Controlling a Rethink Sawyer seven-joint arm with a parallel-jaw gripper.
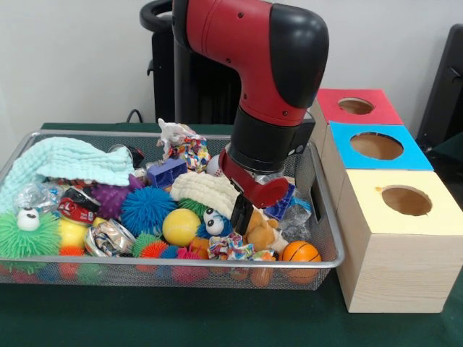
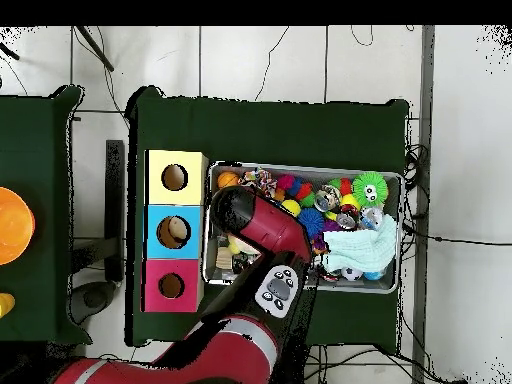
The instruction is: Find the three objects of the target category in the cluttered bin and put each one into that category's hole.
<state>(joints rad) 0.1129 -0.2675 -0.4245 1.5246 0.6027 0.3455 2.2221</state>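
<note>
Front view is showing the gripper (image 1: 242,214) dipping into the bin (image 1: 329,249) among toys; overhead, the arm is hiding it. Cannot tell how its tips are standing. The hole (image 1: 356,106), round in the red-topped box, is sitting farthest back, well apart from the gripper.

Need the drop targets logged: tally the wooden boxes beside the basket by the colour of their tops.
Red-topped pale wooden box: 1
Blue-topped pale wooden box: 1
Yellow-topped pale wooden box: 1
Total: 3, each with one round hole, standing in a row beside the silver wire-mesh basket.
</note>
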